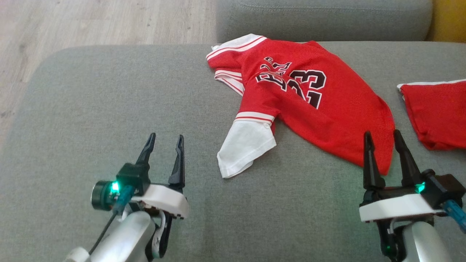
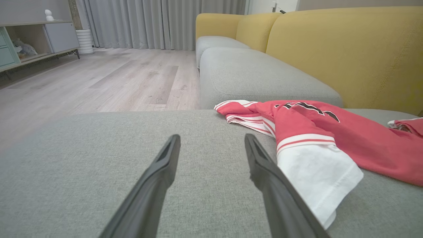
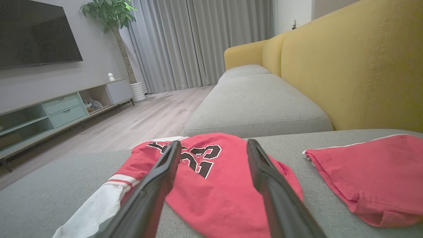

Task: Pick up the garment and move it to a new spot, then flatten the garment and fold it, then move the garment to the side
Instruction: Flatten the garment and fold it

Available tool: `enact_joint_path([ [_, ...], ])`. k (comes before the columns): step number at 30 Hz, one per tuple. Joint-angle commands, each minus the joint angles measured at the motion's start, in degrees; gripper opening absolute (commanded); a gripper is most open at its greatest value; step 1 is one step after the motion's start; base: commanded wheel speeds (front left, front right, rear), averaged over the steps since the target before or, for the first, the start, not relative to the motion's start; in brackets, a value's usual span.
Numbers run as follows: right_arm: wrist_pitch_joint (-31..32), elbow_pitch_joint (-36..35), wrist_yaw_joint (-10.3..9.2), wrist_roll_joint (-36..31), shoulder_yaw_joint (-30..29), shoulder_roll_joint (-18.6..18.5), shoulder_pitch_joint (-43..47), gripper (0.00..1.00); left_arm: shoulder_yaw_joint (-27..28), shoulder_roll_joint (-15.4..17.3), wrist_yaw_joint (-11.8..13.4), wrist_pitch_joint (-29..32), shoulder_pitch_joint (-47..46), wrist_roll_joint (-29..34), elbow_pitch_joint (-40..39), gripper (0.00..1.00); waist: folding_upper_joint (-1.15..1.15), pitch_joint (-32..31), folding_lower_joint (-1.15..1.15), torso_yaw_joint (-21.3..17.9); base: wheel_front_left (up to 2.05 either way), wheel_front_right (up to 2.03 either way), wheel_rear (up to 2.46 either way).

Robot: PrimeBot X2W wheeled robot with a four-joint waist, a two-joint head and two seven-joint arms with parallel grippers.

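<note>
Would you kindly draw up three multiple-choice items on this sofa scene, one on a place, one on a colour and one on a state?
1. Where does the jersey lie?
A. on the wooden floor
B. on the grey seat cushion
C. over the yellow backrest

2. What colour is the jersey's sleeve nearest the robot?
A. white
B. black
C. yellow

3. How do the left gripper and right gripper stand?
A. both open, gripping nothing
B. left shut on the jersey
C. both shut on the jersey

Answers:
1 B, it is spread on the grey cushion.
2 A, that sleeve is white below red-and-white stripes.
3 A, each pair of fingers stands wide apart with no cloth pinched.
</note>
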Motion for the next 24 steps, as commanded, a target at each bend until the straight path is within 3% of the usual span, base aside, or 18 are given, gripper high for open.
enact_joint_path([
  [1, -0.61, -1.58, -0.04, -0.27, 1.48, -0.28, -1.38, 1.0, 2.8, 0.47, 0.08, -0.54, -2.77, 0.71, -1.98, 1.0, 0.0, 0.0, 0.01, -0.1, 0.0, 0.0, 0.0],
  [9, -0.61, -1.59, -0.04, 0.22, 2.31, -0.28, -1.83, 1.0, 2.17, -0.84, -1.9, -0.27, -3.08, 2.35, -1.14, 1.0, 0.0, 1.02, 0.01, -1.53, 0.0, 0.0, 0.0],
  [18, -0.61, -1.44, -0.04, 0.41, 2.62, -0.28, -2.85, 1.0, -3.22, -3.39, -6.74, 9.35, -4.04, 0.45, 3.49, 1.0, 0.0, 3.68, 0.01, -3.89, 0.0, 0.0, 0.0],
  [24, -0.61, -1.27, -0.04, 0.69, 3.1, -0.28, -3.56, 1.0, -3.48, -4.2, -6.54, 13.73, -4.28, -1.44, 6.12, 1.0, 0.0, 4.97, 0.01, -5.65, 0.0, 0.0, 0.0],
])
